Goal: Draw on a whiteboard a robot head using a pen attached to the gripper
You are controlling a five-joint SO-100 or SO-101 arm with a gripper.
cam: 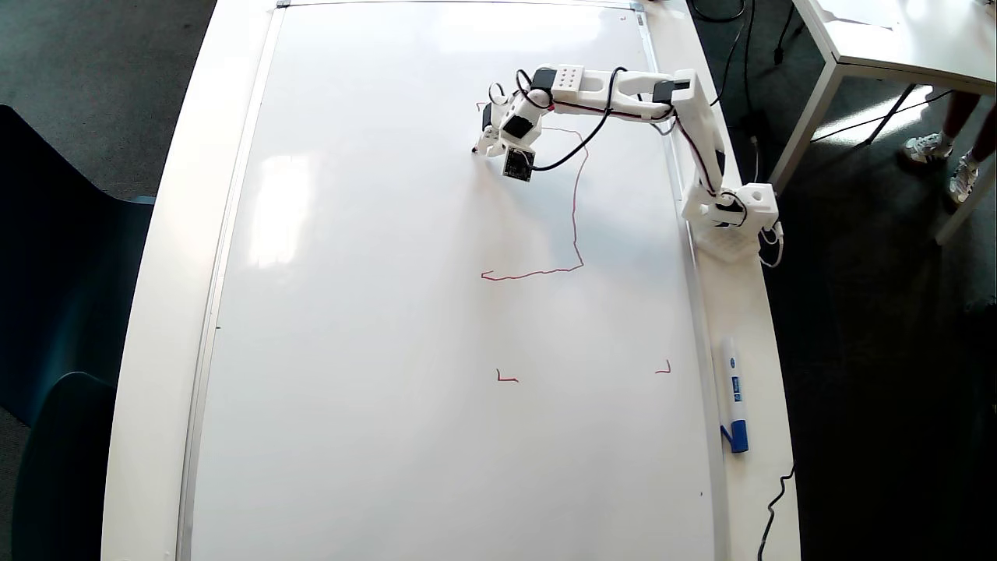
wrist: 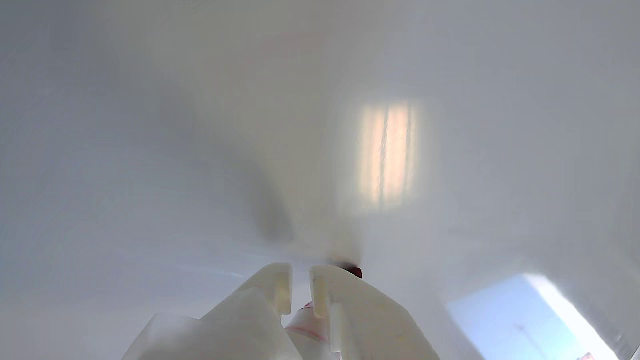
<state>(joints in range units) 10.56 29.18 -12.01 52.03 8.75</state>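
Observation:
The whiteboard (cam: 374, 327) fills the overhead view, glossy and white. On it runs a thin red line of the robot head (cam: 575, 210): a short top stroke, a long right side and a wobbly bottom stroke, with the left side open. My gripper (cam: 487, 143) hangs at the upper left end of that drawing, close to the board. In the wrist view the gripper (wrist: 300, 282) is shut on the pen (wrist: 306, 319), whose red tip (wrist: 353, 271) shows just past the right finger against the whiteboard (wrist: 150, 150).
Small red corner marks (cam: 506, 378) (cam: 664, 368) sit lower on the board. A white marker with a blue cap (cam: 734, 397) lies on the right table strip. The arm's base (cam: 732, 214) stands there too. A second white table (cam: 896, 39) and someone's feet (cam: 935, 148) are at the upper right.

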